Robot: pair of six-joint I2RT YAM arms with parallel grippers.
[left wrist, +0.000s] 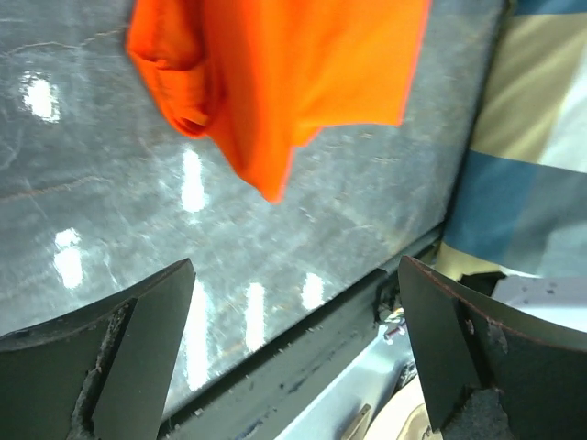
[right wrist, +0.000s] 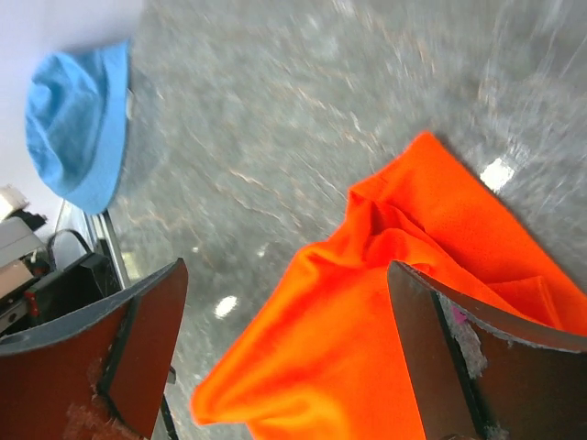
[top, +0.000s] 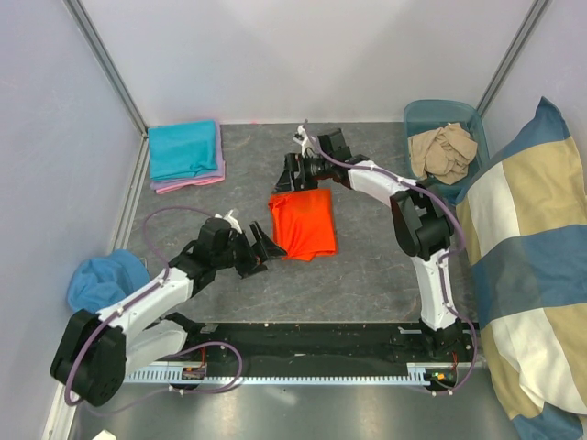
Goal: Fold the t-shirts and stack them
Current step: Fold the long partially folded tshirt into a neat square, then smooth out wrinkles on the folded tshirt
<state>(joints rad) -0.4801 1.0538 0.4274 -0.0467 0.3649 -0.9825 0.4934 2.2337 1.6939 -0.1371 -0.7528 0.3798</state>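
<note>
We judged the orange t-shirt (top: pixel 303 225) to be light and limp. It was soft cloth that would sag and fall open if lifted at one point, so we thought it best taken at two corners or along a folded edge, pinching all layers together. It lay folded into a rough rectangle in the middle of the table (top: pixel 367 266). The left gripper (top: pixel 263 249) stood just near-left of its near left corner, fingers spread and holding nothing. The right gripper (top: pixel 295 181) hung over the far edge, fingers likewise apart, with rumpled orange cloth between them in its wrist view. We could not tell whether they touched it. The teal-on-pink stack (top: pixel 186 154) lay well apart, at the far left.
</note>
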